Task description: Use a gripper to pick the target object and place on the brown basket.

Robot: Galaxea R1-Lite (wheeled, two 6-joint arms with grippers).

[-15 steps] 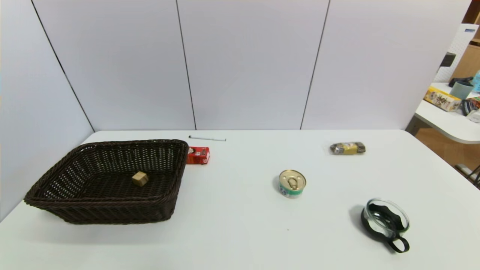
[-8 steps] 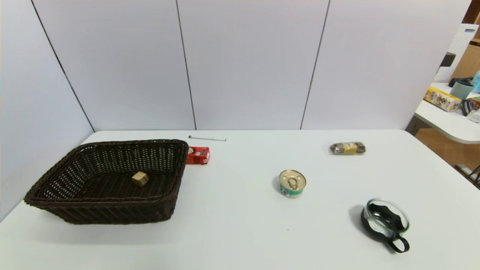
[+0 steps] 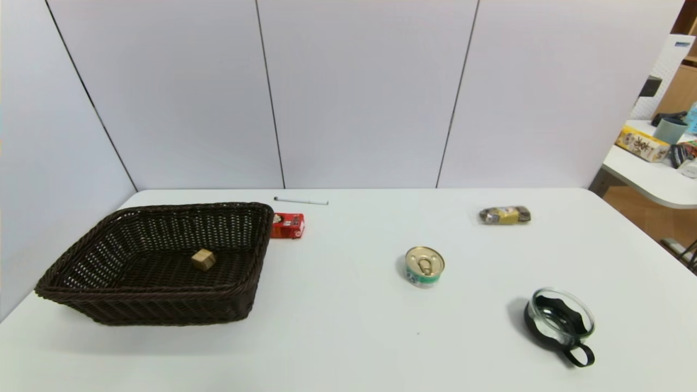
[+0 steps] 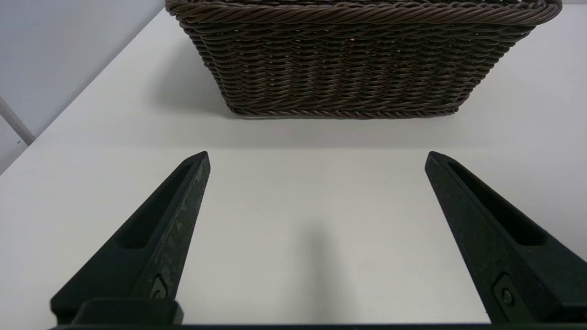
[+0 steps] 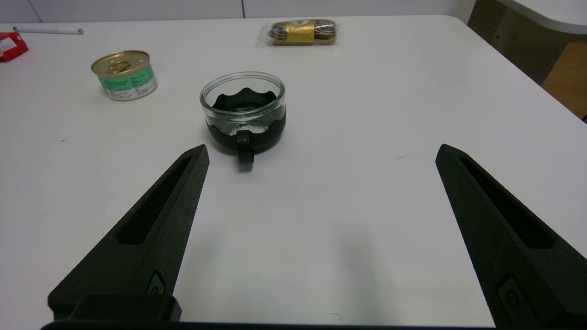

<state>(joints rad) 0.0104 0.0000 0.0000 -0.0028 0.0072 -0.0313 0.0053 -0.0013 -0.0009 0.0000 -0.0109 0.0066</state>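
The left gripper [image 4: 316, 156], black with pointed fingers, is hovering spread wide and empty over the bare white desk [image 4: 316, 206] just short of the large dark brown woven wicker basket [image 4: 353, 68], likely because its work is done. Beyond that near wall, the small light-tan wooden cube [image 3: 203, 259] is lying on the basket floor. The right gripper [image 5: 321, 153] is likewise hanging spread and empty, a glass cup in a black holder [image 5: 244, 114] ahead of it.
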